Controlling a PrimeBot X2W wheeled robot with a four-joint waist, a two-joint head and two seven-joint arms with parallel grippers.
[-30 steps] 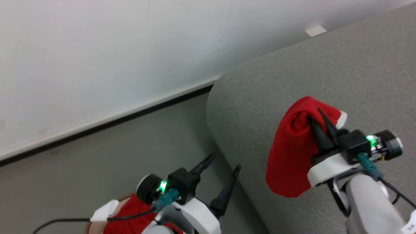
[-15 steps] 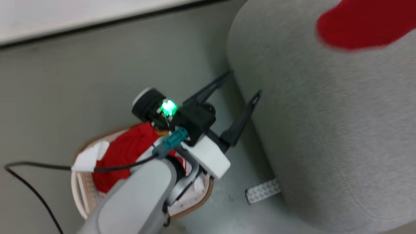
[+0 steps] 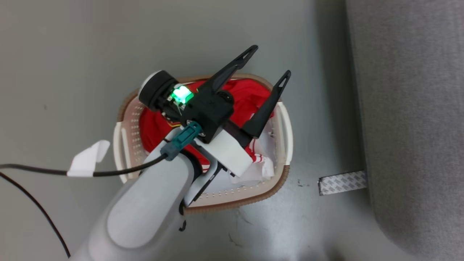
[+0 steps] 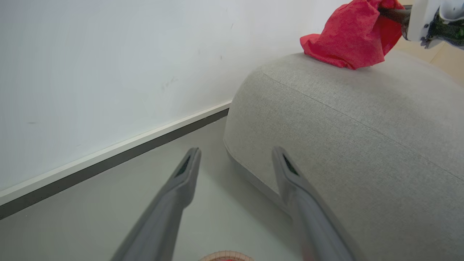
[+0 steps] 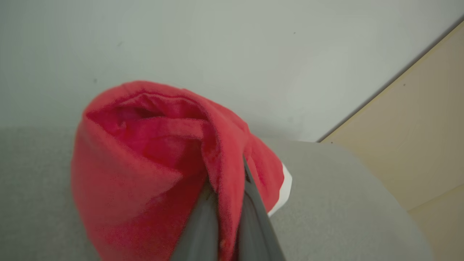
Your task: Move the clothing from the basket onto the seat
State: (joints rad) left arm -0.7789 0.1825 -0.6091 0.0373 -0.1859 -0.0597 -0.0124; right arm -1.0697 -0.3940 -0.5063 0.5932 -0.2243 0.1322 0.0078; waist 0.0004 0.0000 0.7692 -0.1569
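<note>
Left claw (image 3: 270, 61) is spread wide and empty, hovering over the basket (image 3: 287, 134), which sits on the floor (image 3: 72, 54) next to the seat (image 3: 409, 108) with red clothes (image 3: 250, 94) piled inside. Right claw (image 5: 226, 188) is pinching one red piece (image 5: 145, 163), whose bottom edge touches the seat's top.

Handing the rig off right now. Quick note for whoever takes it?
Left gripper: open, empty, hovering above the basket.
Right gripper: shut on a red garment over the top of the seat; whether the garment touches the seat is unclear.
Basket: on the floor beside the seat, more red clothing inside.
Done: one garment carried to the seat, not yet released.
Left: release it on the seat, then move the rest from the basket.
</note>
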